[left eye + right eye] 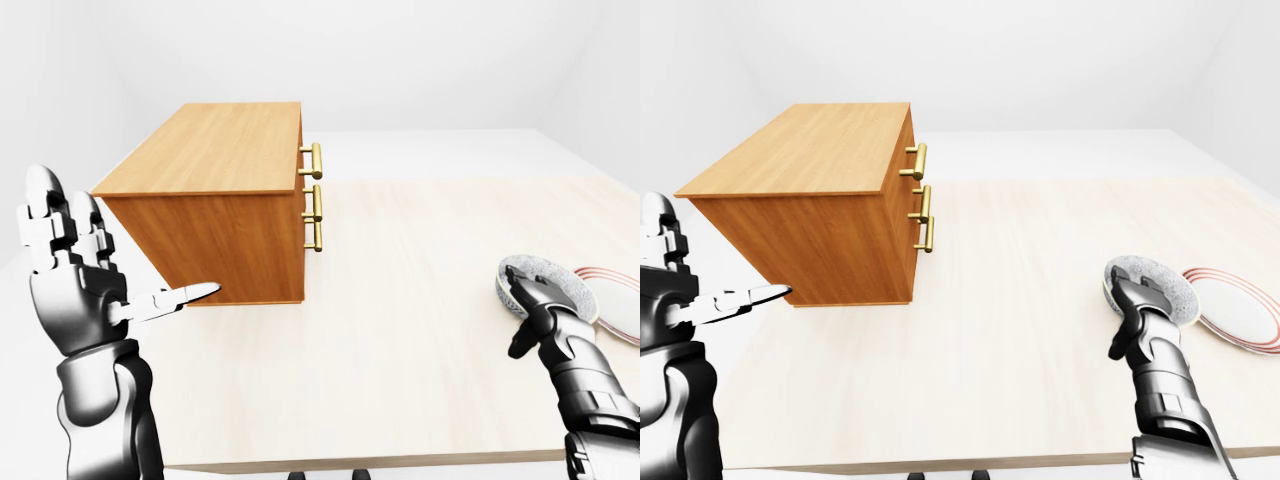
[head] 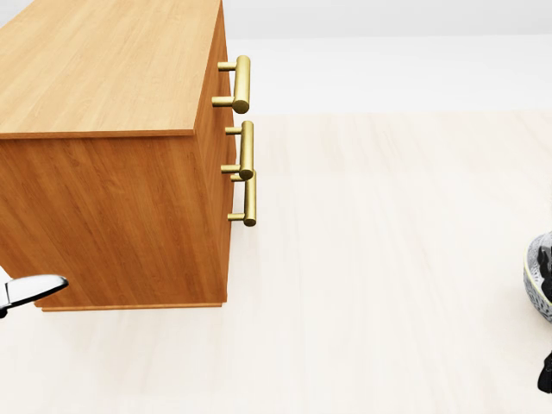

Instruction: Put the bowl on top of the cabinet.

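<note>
The bowl (image 1: 1172, 288) sits near the desk's (image 1: 1020, 340) right edge, at the right robot hand (image 1: 1132, 300); whether it grasps, I cannot tell. The cabinet (image 1: 810, 150) lies leftward.

1 cab (image 1: 210, 150), 1 bowl (image 1: 1168, 282), 1 plate (image 1: 1240, 312)

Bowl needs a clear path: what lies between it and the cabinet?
Nothing; only bare table between bowl and cabinet, shown in the right-eye view.
</note>
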Available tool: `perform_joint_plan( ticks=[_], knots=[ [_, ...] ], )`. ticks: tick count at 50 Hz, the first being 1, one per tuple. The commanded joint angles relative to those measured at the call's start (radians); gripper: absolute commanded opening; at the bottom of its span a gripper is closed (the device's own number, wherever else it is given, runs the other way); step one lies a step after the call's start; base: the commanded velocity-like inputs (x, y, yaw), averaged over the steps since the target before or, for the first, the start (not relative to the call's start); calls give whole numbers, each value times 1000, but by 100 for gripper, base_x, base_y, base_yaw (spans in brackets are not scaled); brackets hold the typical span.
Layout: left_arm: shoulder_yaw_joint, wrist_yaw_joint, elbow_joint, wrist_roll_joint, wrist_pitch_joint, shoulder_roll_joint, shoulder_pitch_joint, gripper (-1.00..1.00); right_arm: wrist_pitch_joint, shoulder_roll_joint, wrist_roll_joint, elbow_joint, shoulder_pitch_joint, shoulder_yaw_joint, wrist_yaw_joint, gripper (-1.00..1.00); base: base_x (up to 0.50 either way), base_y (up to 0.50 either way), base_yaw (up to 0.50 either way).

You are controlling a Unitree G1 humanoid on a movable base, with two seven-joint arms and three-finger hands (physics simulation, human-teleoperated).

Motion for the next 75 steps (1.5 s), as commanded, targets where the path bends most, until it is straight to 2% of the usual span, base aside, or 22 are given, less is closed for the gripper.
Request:
perform_joint_plan(
  ticks=[1, 7, 14, 20, 21, 22, 23, 24, 36, 46, 48, 50, 51, 55, 56, 59, 63, 66, 68, 69, 72, 75],
  knots=[
    [-11, 10, 19, 9, 0, -5, -5, 100, 0, 14, 36, 137, -40, 51, -93, 100, 0, 0, 0],
    [-10, 10, 13, 9, 0, -5, -4, 100, 0, 21, 56, 182, -39, 68, -127, 100, 0, 0, 0],
    [-5, 9, 3, 6, 0, -4, -6, 100, -39, 37, 87, 310, -61, 102, -196, 100, 0, 0, 0],
    [-6, 9, 12, 6, 0, -4, -7, 100, -46, 38, 100, 343, -75, 121, -207, 100, 0, 0, 0],
    [-7, 9, 12, 7, 0, -3, -7, 100, -47, 37, 102, 341, -76, 122, -206, 69, 0, 0, 0],
    [-7, 10, 12, 7, 0, -3, -7, 100, -49, 36, 106, 335, -76, 122, -206, -94, 0, 0, 0],
    [-8, 10, 12, 7, 0, -3, -7, 100, -56, 36, 113, 323, -72, 119, -200, -100, 0, 0, 0],
    [-8, 10, 12, 7, 0, -3, -7, 100, -65, 37, 131, 316, -70, 108, -192, -100, 0, 0, 0],
    [-9, 9, 8, 8, 0, -5, -4, 100, -65, 26, 126, 300, -56, 111, -198, -100, 0, 0, 0],
    [-11, 9, 12, 11, 0, -7, -3, 100, -54, 20, 118, 245, -43, 96, -172, -100, 0, 0, 0],
    [-10, 9, 10, 10, 0, -6, -3, 100, -33, 14, 97, 194, -37, 98, -159, -100, 0, 0, 0],
    [-10, 9, 10, 9, 0, -6, -4, 100, -11, 6, 68, 123, -24, 89, -126, -100, 0, 0, 0],
    [-9, 9, 10, 9, 0, -6, -5, 100, 0, -9, 48, 21, -13, 77, -66, -100, 0, 0, 0],
    [-12, 10, 7, 11, 0, -6, -5, 100, 0, -31, -38, -226, -21, 18, 110, -100, 0, 0, 0],
    [-13, 11, 5, 12, 0, -6, -5, 100, 0, -49, -76, -306, -66, 11, 190, -100, 0, 0, 0],
    [-13, 10, 5, 13, 0, -6, -5, 100, 0, -68, -168, -376, -199, 7, 320, -100, 0, 0, 0],
    [-8, 8, 11, 10, 0, -5, -5, 100, -1, -80, -325, -294, -504, 68, 433, -100, 0, 0, 0],
    [-8, 8, 13, 8, 0, -5, -6, 100, -37, -59, -396, -186, -719, 96, 455, -100, 0, 0, 0],
    [-10, 7, 15, 8, 0, -5, -6, 100, -62, -23, -452, -28, -939, 137, 433, -100, 0, 0, 0],
    [-12, 7, 17, 9, 0, -5, -5, 100, -64, -10, -471, 17, -988, 144, 421, -100, 0, 0, 0],
    [-13, 7, 16, 11, 0, -6, -2, 100, -37, 76, -540, 227, -1180, 195, 382, -100, 0, 0, 0],
    [-7, 7, 24, 7, 0, -5, -5, 100, -2, 158, -578, 351, -1311, 219, 337, -100, 0, 0, 0]
  ],
)
